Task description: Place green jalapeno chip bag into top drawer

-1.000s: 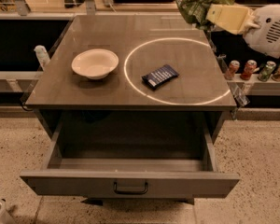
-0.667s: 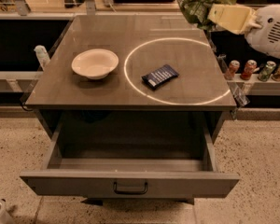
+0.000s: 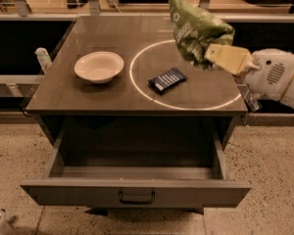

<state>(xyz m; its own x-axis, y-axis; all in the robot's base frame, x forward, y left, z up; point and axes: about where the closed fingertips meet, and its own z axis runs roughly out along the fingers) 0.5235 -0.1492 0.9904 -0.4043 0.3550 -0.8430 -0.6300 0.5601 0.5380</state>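
Observation:
The green jalapeno chip bag [image 3: 196, 29] is crumpled light-green foil with white lettering. It hangs in the air above the right side of the cabinet top. My gripper [image 3: 216, 58] comes in from the right on a white arm and is shut on the bag's lower right part, with its cream fingers [image 3: 229, 58] clamped on the foil. The top drawer [image 3: 135, 192] is pulled open below the cabinet top. Its grey front panel carries a dark curved handle [image 3: 136, 198]. The inside of the drawer looks empty.
A white bowl [image 3: 99, 66] sits on the left of the cabinet top [image 3: 63, 89]. A small dark-blue flat packet [image 3: 167, 80] lies near the middle, inside a white circle. A white bottle [image 3: 43, 58] stands at the left edge. Speckled floor lies around.
The bag and my gripper have come down and toward the front, lower over the right side of the cabinet top. The drawer, bowl and packet have not moved.

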